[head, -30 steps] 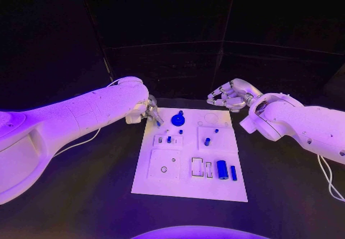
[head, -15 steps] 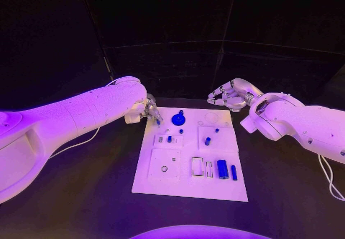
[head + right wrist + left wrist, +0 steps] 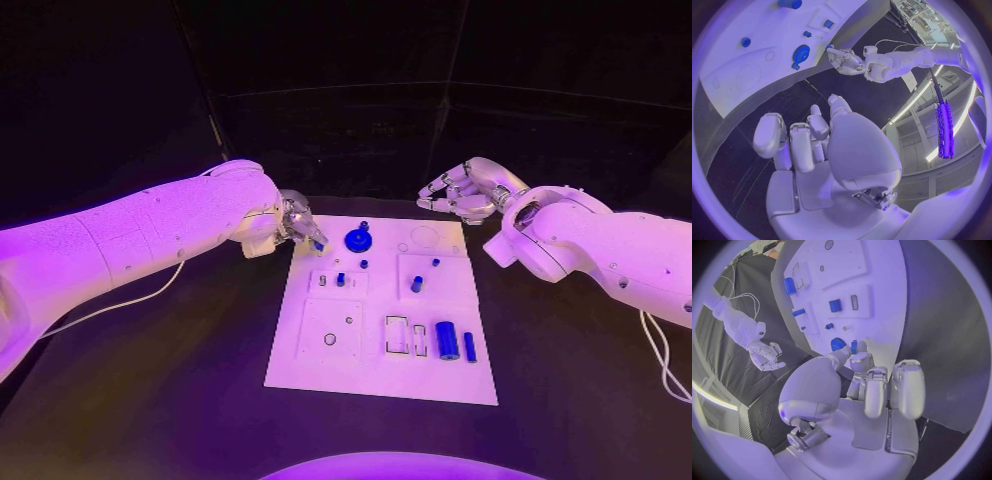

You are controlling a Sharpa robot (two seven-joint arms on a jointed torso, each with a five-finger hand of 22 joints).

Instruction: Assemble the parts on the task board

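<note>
Left robot hand [image 3: 299, 227]: pinching a small blue peg [image 3: 854, 346] over the white rectangular task board's [image 3: 361, 375] far-left corner.
Right robot hand [image 3: 462, 190]: hovering past the far edge, fingers curled, holding nothing.

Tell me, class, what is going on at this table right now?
A two-armed robot is working over a white task board with small blue parts on it. Its left hand is at the board's far left corner, fingers pinching a small blue part next to the blue gear. The right hand hovers beyond the far right corner, fingers curled, holding nothing. A blue cylinder lies near the board's front.
</note>
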